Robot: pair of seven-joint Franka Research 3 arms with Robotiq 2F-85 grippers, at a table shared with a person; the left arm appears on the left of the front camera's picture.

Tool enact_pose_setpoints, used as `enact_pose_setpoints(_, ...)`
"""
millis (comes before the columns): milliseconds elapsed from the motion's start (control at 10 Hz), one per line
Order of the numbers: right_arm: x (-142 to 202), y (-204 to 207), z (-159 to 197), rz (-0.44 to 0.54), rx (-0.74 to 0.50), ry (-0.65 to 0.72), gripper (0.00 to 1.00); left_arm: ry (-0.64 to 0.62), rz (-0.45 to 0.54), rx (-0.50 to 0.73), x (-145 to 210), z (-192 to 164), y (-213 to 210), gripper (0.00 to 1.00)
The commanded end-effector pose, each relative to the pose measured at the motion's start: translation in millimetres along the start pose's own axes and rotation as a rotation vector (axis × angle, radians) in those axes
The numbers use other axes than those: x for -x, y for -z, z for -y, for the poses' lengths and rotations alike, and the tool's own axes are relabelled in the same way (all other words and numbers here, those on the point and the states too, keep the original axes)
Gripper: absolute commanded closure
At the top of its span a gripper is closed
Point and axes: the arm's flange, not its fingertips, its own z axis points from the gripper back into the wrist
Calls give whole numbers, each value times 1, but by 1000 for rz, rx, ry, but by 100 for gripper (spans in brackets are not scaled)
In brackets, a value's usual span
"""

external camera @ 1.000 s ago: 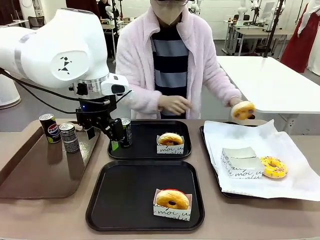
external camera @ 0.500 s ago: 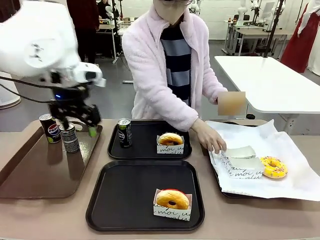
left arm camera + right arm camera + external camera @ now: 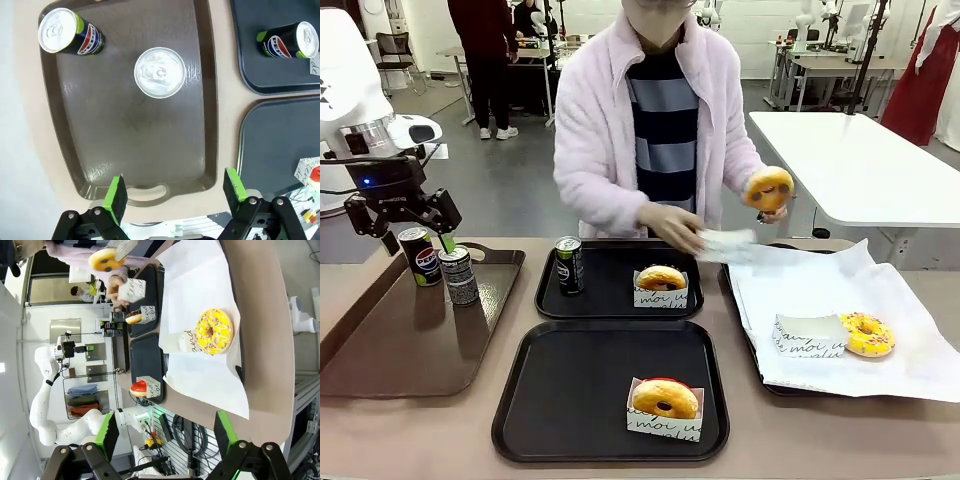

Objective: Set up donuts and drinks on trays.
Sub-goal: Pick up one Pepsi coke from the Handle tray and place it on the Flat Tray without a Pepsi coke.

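The left gripper [image 3: 175,189] hung open above two Pepsi cans [image 3: 458,275] on the brown tray [image 3: 410,350] at left, the right gripper [image 3: 166,432] stood open and empty, and a third can [image 3: 569,265] stood left of a donut [image 3: 661,277] on the far black tray [image 3: 610,300].

A glossy brown tray [image 3: 410,350] lies at nine o'clock on the tan table [image 3: 400,437]. At three o'clock, white paper [image 3: 890,290] lines a dark tray [image 3: 772,388]; a white table [image 3: 860,170] stands at two o'clock.

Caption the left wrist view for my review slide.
Open left end effector above the brown tray holding two cans; third can on a black tray.
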Motion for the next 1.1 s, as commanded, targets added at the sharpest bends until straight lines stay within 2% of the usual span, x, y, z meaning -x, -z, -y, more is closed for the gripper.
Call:
enact_pose_setpoints(0,0,-1,0,2,-9,-5,0,23,-17,-2,8,9,-6,0)
enact_pose_setpoints(400,0,-1,0,2,-9,-5,0,20,-12,-6,5,9,-3,0)
enact_pose_setpoints(700,0,-1,0,2,-9,-5,0,-3,12,-40,-48,5,24,0)
enact_pose_setpoints(1000,0,-1,0,2,-9,-5,0,-99,53,-98,-78,1,42,0)
